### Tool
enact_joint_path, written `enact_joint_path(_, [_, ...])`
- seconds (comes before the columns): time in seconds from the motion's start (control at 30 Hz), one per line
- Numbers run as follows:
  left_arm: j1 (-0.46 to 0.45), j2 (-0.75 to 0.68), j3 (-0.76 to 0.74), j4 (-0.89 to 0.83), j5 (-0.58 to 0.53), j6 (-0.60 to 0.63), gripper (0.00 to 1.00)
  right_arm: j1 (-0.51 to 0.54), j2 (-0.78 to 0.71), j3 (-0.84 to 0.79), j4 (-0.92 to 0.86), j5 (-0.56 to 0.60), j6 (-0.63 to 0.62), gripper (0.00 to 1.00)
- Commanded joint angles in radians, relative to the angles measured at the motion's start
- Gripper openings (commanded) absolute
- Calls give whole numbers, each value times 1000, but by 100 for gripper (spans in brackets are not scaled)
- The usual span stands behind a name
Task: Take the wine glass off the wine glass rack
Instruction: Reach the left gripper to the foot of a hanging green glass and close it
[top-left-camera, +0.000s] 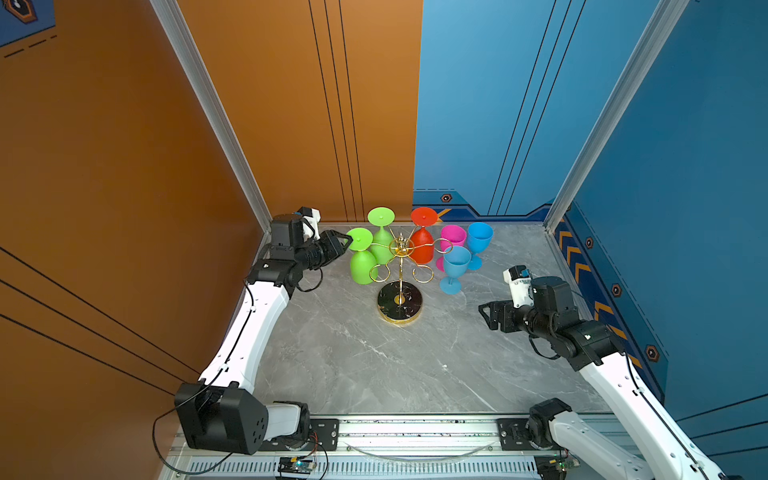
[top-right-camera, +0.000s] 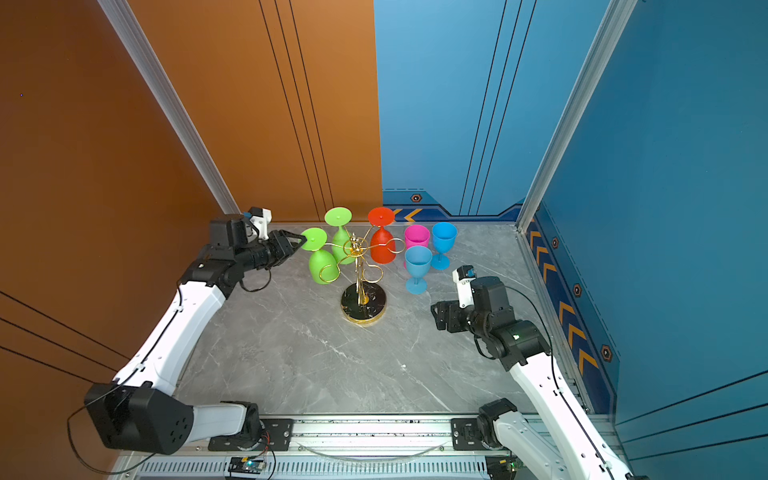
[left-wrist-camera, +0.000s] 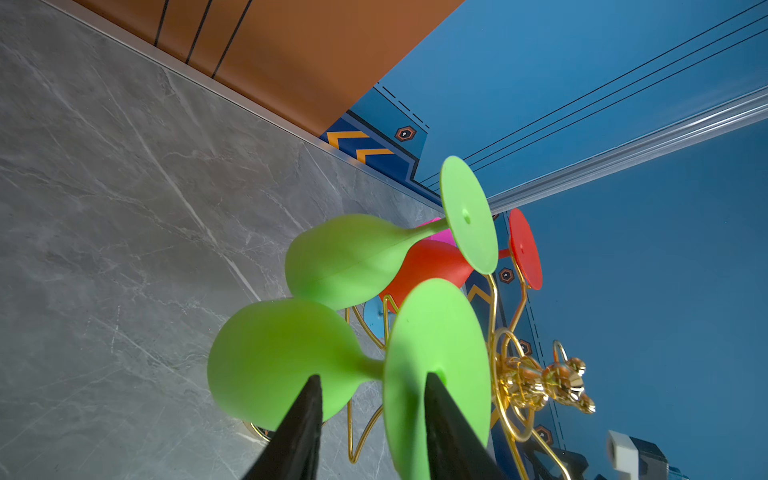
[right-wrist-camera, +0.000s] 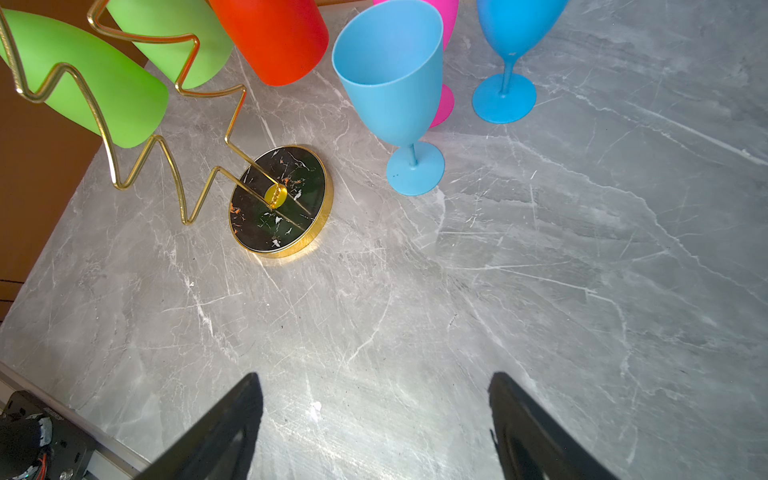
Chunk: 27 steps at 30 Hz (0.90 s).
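Left green glass (top-left-camera: 362, 266) hangs upside down on rack (top-left-camera: 409, 301), on its leftmost loop. Left gripper (top-left-camera: 348, 240) about half open, jaws straddling the glass's foot, nothing clamped. Right gripper (right-wrist-camera: 374, 376) wide open, empty, over table (top-left-camera: 374, 365) near blue glass (top-left-camera: 456, 266).

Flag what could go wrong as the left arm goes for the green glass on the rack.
The left gripper has its fingers either side of the thin foot of the near green glass; that hold may slip. The second green glass hangs close beside and could get knocked. A sideways pull might tip the wine glass rack toward the blue glass standing nearby.
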Motion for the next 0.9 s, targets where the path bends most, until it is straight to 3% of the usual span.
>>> enact_joint_path(0.0, [-5, 6, 19, 42, 38, -25, 37, 0, -13, -12, 21, -14, 16, 87])
enact_joint_path(0.17, [-4, 12, 13, 57, 46, -44, 29, 1, -16, -14, 23, -13, 16, 86])
enact_joint_path(0.87, [24, 0, -47, 139, 83, -126, 9, -5, -25, -15, 31, 1, 18, 86])
